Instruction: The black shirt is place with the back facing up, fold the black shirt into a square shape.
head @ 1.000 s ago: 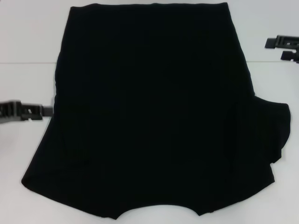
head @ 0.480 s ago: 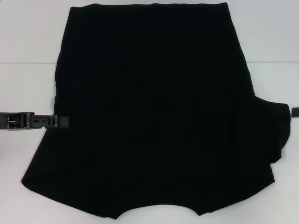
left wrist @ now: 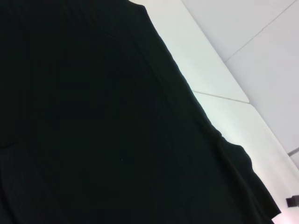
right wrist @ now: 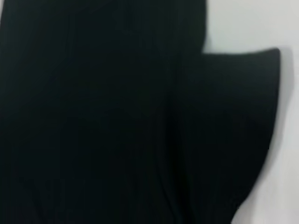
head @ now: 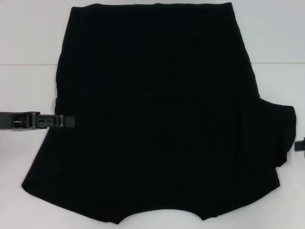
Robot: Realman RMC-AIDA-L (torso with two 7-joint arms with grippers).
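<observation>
**Left tool reached over the shirt's edge**

Since a second earlier, my left tool (head: pixel 66 121) had slid inward from the bare tabletop (head: pixel 28 81) until its tip lay over the left edge of the black shirt (head: pixel 157 109); my right tool (head: pixel 300 144) had dropped from the upper right to a sliver at the right border. The left tool stood partly open; I could not tell how wide the right one stood. The shirt lay flat, filling most of the tabletop, neck curve nearest me, one sleeve (head: pixel 279 136) jutting right. White margin stayed free along both sides. Both wrist views showed mostly dark cloth, folds hard to read.
</observation>
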